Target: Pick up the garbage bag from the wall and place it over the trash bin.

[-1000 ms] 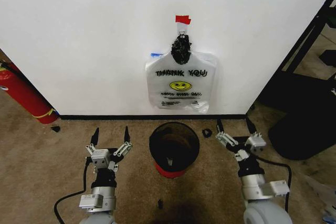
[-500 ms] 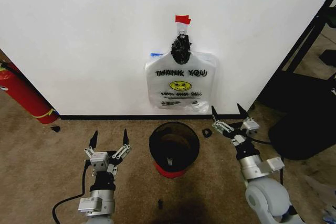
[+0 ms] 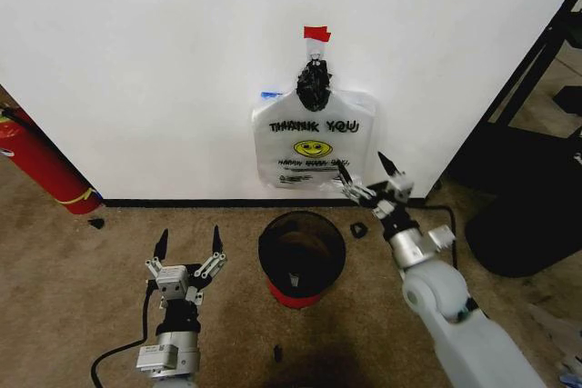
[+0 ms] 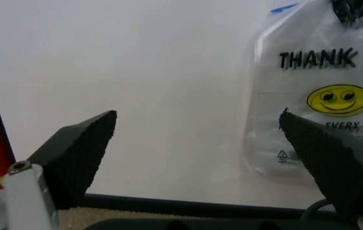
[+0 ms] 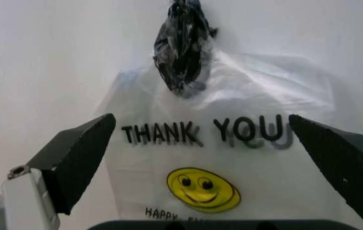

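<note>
A: Obs. The thin crinkly translucent white plastic garbage bag (image 3: pixel 314 144) with black "THANK YOU" print and a yellow smiley hangs flat on the plain white painted wall (image 3: pixel 164 61), centre-right of the head view, under a black knot (image 3: pixel 314 84) and a small piece of red tape (image 3: pixel 316 34). It is not yet lifted.

B: Bin?

A: The small round black mesh trash bin (image 3: pixel 302 252) with a red base stands on the tan carpet (image 3: pixel 82 270), lower centre of the frame, directly below the bag.

B: Grippers?

A: The right gripper (image 3: pixel 368 179) is raised at the bag's lower right corner, its jaws spread wide and empty. In the right wrist view the print sits between its two black fingers (image 5: pixel 79 158). The left gripper (image 3: pixel 189 241) hovers low at lower left, also spread wide, holding nothing, well apart from the bag.

B: Advice for the grasp?

A: Judgement: the step is the approach. Aim for one loose outer layer, not the whole bundle beneath the knot. Close on a fold near the edge where the film stands off the wall. Thin plastic is likely to slip, so pinch firmly, then draw outward rather than down so the knot does not tear
</note>
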`<state>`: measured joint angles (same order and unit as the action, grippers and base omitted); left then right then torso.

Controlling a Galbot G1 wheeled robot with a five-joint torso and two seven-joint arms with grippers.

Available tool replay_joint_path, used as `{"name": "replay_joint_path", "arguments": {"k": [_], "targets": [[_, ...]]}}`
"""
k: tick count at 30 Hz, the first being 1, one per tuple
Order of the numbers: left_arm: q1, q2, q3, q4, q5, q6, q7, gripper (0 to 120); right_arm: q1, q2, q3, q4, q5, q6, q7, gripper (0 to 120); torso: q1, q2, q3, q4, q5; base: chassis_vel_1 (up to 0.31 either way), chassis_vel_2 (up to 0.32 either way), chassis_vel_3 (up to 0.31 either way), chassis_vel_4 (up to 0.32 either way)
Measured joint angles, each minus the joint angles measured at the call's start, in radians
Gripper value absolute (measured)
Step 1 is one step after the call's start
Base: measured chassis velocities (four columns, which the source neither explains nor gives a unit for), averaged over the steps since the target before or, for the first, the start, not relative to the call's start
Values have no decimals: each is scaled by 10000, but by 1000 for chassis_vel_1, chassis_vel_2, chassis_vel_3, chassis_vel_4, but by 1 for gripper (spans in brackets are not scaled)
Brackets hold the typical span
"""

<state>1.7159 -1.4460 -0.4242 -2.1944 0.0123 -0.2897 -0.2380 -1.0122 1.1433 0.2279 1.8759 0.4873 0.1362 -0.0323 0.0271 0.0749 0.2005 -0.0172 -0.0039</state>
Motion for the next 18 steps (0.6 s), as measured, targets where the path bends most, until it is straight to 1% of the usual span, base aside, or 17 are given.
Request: {"name": "replay_joint_path", "arguments": {"k": [10, 11, 18], "targets": [[-130, -147, 1, -61, 17, 16, -4, 100, 1977, 191, -976, -1559, 193, -68, 23, 100, 0, 0, 0, -2, 0, 0, 0, 0, 0], [-130, -147, 1, -61, 17, 16, -4, 100, 1977, 191, -976, -1559, 193, -68, 23, 100, 0, 0, 0, -2, 0, 0, 0, 0, 0], [-264, -186, -3, 28, -1, 41, 23, 100, 3658, 413, -1765, -2608, 441, -176, 58, 100, 0, 0, 0, 1, -1, 0, 0, 0, 0]]}}
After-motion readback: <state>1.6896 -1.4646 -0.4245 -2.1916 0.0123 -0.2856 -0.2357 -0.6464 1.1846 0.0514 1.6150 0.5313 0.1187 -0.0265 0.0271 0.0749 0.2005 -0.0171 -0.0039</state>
